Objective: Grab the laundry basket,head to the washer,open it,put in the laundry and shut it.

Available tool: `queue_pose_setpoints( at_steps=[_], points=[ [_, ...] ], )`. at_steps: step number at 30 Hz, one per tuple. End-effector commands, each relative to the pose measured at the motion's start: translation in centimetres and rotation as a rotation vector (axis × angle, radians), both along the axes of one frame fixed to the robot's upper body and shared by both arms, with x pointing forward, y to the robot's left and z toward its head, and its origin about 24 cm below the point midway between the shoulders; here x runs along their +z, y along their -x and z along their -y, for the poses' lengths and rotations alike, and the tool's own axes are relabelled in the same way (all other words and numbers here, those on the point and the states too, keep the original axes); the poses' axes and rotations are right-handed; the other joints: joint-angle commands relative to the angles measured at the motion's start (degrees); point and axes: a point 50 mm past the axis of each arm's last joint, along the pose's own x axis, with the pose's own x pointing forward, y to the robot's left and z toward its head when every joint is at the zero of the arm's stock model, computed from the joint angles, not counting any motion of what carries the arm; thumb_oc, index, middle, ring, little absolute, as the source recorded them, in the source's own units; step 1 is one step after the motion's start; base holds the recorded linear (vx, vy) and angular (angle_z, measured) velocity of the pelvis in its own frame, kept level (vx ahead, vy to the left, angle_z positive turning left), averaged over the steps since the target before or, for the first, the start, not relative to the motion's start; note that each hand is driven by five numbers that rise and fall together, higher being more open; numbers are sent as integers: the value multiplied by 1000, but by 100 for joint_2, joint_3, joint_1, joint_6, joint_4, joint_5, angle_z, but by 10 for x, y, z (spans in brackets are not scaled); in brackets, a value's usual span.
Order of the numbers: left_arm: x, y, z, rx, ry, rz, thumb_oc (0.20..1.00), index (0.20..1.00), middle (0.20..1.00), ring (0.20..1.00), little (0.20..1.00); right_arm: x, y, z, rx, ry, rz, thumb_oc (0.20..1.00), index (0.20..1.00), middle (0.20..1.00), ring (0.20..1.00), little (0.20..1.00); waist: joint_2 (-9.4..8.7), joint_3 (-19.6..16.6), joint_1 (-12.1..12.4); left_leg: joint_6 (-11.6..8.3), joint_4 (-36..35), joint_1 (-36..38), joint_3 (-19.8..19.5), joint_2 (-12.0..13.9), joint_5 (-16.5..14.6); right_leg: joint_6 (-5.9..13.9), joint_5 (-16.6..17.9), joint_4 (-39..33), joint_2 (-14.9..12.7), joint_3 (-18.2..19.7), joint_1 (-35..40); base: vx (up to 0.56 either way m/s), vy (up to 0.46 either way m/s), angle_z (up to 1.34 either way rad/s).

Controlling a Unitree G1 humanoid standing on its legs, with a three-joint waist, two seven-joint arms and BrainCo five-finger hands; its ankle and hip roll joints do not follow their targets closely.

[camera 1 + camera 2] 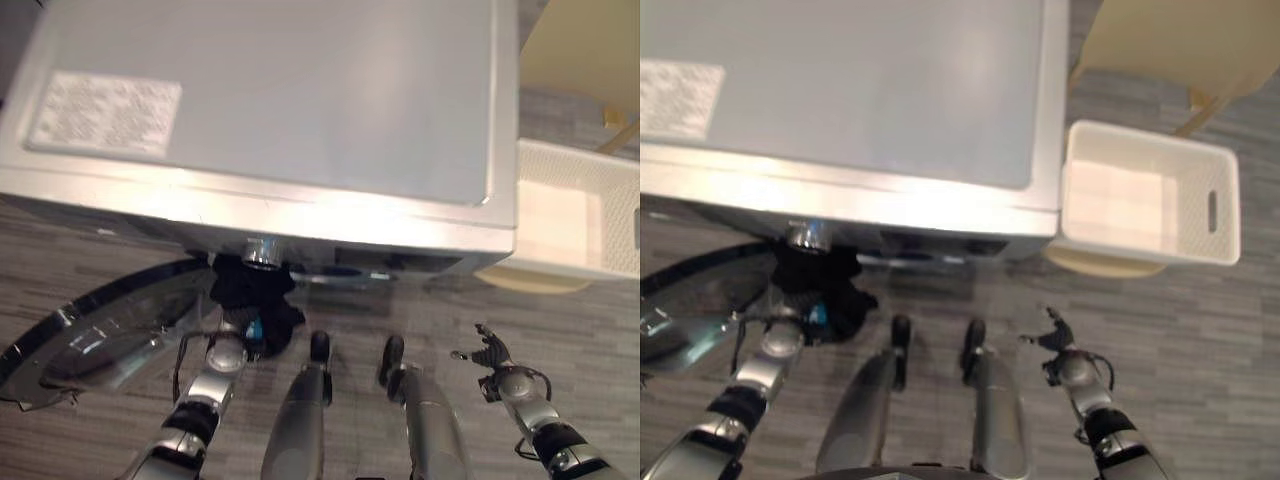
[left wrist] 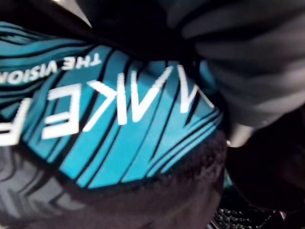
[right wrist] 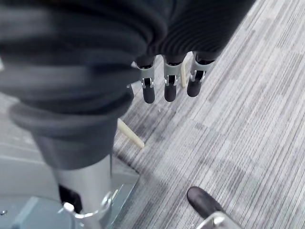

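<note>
Below, laundry: black garment with a teal striped, white-lettered panel (image 2: 119,143), bunched at the front opening of the silver-grey washing machine (image 1: 280,110).
Left hand (image 1: 240,325): buried in the garment, fingers cannot be told.
Right hand (image 1: 492,352): fingers relaxed, empty, above the grey striped floor (image 1: 400,300).
Door: round glass washer door (image 1: 95,330) swung open.
Basket: white plastic laundry basket (image 1: 1225,215) beside the washer.

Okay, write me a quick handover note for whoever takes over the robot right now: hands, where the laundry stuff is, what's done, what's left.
Left hand: at the washer's front, holding the dark garment with a blue print, just below the washer front edge.
Right hand: idle over the floor, fingers relaxed, holding nothing.
Washer door: swung open to the robot's left.
Laundry basket: set down to the right of the washer, looks empty.
Done: basket brought over, door opened.
Left: push the garment fully in, release it, shut the door.
</note>
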Motion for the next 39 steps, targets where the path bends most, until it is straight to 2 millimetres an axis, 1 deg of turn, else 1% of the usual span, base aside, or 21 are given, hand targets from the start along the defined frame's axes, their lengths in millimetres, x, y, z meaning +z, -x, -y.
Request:
queue_pose_setpoints(
  at_steps=[1, 2, 5, 6, 7, 10, 11, 12, 15, 16, 17, 20, 22, 24, 25, 26, 30, 35, 36, 38, 39],
  points=[
    [25, -5, 8, -17, -2, 162, 200, 200, 200, 200, 200, 7, 2, -8, -13, -29, 84, 1000, 1000, 1000, 1000, 1000, -29, -378, -65, -38, 427, -563, -47, -34, -347, 163, -130, 67, 60, 150, -394, -135, 27, -4],
    [25, -5, 8, -18, -2, 162, 200, 200, 200, 200, 200, 7, 2, -8, -14, -29, 84, 1000, 1000, 1000, 1000, 1000, -27, -394, -65, -37, 446, -593, -48, -32, -355, 163, -135, 81, 60, 151, -421, -89, 11, 4],
    [73, -32, 24, -52, -33, 346, 200, 200, 200, 200, 200, 41, -25, -18, 19, -23, 250, 1000, 1000, 1000, 1000, 1000, -18, -388, -175, 5, 1347, -1723, -116, 44, -559, 107, -357, 910, 40, 183, -1515, -123, 11, 4],
    [73, -32, 25, -52, -33, 347, 200, 200, 200, 200, 200, 41, -25, -18, 18, -23, 251, 1000, 1000, 1000, 1000, 1000, -14, -410, -176, 5, 1379, -1771, -120, 45, -572, 106, -369, 938, 39, 182, -1560, -122, 23, -4],
    [106, -46, 29, -55, -78, 459, 200, 200, 200, 200, 200, 62, -37, -19, 27, -19, 343, 1000, 1000, 1000, 1000, 1000, 22, -365, -242, 14, 1768, -2288, -154, 87, -648, 87, -488, 1319, -3, 172, -2052, -111, 23, -3],
    [159, -61, 32, -37, -186, 634, 200, 200, 200, 200, 200, 79, -45, -22, 43, -26, 432, 1000, 1000, 1000, 1000, 1000, 85, -422, -375, 33, 2285, -3029, -201, 139, -752, 34, -651, 1812, -41, 218, -2772, -62, 20, -1],
    [160, -61, 32, -38, -187, 636, 200, 200, 200, 200, 200, 80, -45, -22, 42, -26, 434, 1000, 1000, 1000, 1000, 1000, 83, -444, -371, 33, 2320, -3083, -202, 138, -765, 33, -667, 1847, -44, 220, -2827, -43, 28, 3],
    [201, -71, 26, 12, -298, 743, 200, 200, 200, 200, 200, 88, -45, -25, 69, -39, 478, 1000, 1000, 1000, 1000, 1000, 102, -463, -496, 50, 2615, -3476, -229, 143, -817, -13, -731, 2121, -44, 295, -3182, 0, 0, 0],
    [266, -78, 20, 91, -457, 900, 200, 200, 200, 200, 200, 87, -37, -31, 123, -61, 498, 1000, 1000, 1000, 1000, 1000, 145, -525, -652, 73, 2879, -3914, -279, 178, -865, -43, -783, 2373, -34, 334, -3605, -21, 2, -4],
    [267, -79, 21, 90, -458, 903, 200, 200, 200, 200, 200, 87, -37, -32, 121, -63, 500, 1000, 1000, 1000, 1000, 1000, 139, -528, -644, 72, 2892, -3939, -283, 176, -868, -43, -789, 2387, -37, 332, -3628, -14, -18, -13],
    [303, -77, 19, 135, -601, 996, 200, 200, 200, 200, 200, 88, -35, -35, 158, -63, 508, 1000, 1000, 1000, 1000, 1000, 155, -533, -731, 66, 2977, -4117, -293, 186, -869, -45, -791, 2474, -11, 364, -3819, -16, -18, -13],
    [326, -75, 19, 174, -714, 1047, 200, 200, 200, 200, 200, 88, -35, -36, 181, -57, 513, 1000, 1000, 1000, 1000, 1000, 140, -547, -771, 66, 3052, -4284, -308, 182, -857, -37, -758, 2507, 30, 406, -3992, -7, -8, -1],
    [364, -72, 16, 242, -924, 1102, 200, 200, 200, 200, 200, 90, -35, -33, 216, -52, 520, 1000, 1000, 1000, 1000, 1000, 135, -590, -869, 43, 3089, -4490, -292, 209, -819, -9, -663, 2487, 72, 468, -4192, -33, -4, -11],
    [382, -66, 14, 278, -1007, 1133, 238, 238, 238, 238, 238, 92, -35, -30, 229, -41, 522, 1000, 1000, 1000, 1000, 1000, 155, -611, -900, 35, 3085, -4564, -279, 219, -798, -1, -636, 2481, 93, 486, -4265, -16, -3, -2],
    [389, -65, 13, 292, -1051, 1131, 884, 884, 884, 884, 884, 92, -35, -28, 237, -35, 522, 1000, 1000, 1000, 1000, 1000, 167, -623, -917, 30, 3083, -4611, -277, 227, -793, 4, -615, 2456, 111, 491, -4298, 0, 0, 0],
    [390, -65, 14, 292, -1053, 1132, 1000, 1000, 1000, 1000, 1000, 93, -35, -29, 236, -36, 523, 1000, 1000, 1000, 1000, 1000, 160, -623, -911, 30, 3084, -4619, -278, 228, -792, 4, -612, 2454, 113, 491, -4306, -33, -1, 0],
    [392, -74, 10, 262, -1155, 990, 1000, 1000, 1000, 1000, 1000, 94, -38, -24, 235, -26, 510, 1000, 1000, 1000, 1000, 1000, 209, -635, -947, 8, 3063, -4704, -248, 241, -725, 36, -547, 2402, 162, 514, -4379, -8, -4, 0],
    [328, -96, -6, 144, -979, 723, 1000, 1000, 1000, 1000, 1000, 84, -31, -24, 238, -33, 449, 1000, 1000, 1000, 1000, 1000, 210, -734, -912, 3, 2910, -4409, -205, 294, -713, 36, -532, 2271, 194, 484, -4179, 3, -20, -5],
    [326, -96, -6, 144, -977, 720, 1000, 1000, 1000, 1000, 1000, 83, -30, -24, 239, -31, 446, 1000, 1000, 1000, 1000, 1000, 219, -739, -916, 2, 2897, -4390, -201, 295, -710, 36, -527, 2258, 196, 486, -4161, 7, -22, -10],
    [279, -102, -13, 120, -751, 623, 1000, 1000, 1000, 1000, 1000, 68, -24, -26, 217, -47, 382, 1000, 1000, 1000, 1000, 1000, 215, -797, -863, -20, 2601, -4010, -175, 332, -668, 37, -512, 2064, 189, 422, -3868, 3, -28, -9],
    [277, -102, -14, 121, -748, 620, 1000, 1000, 1000, 1000, 1000, 67, -24, -25, 219, -44, 379, 1000, 1000, 1000, 1000, 1000, 228, -796, -874, -21, 2579, -3978, -173, 332, -662, 37, -505, 2043, 191, 422, -3837, 1, -19, -3]
  ],
)
